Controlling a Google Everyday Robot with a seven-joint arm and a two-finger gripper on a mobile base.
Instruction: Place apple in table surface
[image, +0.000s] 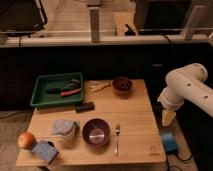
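Observation:
A red-and-yellow apple (26, 140) rests on the wooden table (135, 112) at its front left corner, next to a blue sponge (45, 150). My white arm (186, 89) hangs off the table's right side. My gripper (168, 118) points down beside the table's right edge, far from the apple, and nothing shows in it.
On the table are a green tray (39, 92) with tools at the back left, a dark bowl (122, 84), a yellow item (98, 86), a black bar (85, 106), a purple bowl (96, 132), a fork (117, 138) and a cup with a cloth (65, 129). A blue object (168, 142) lies on the floor at right.

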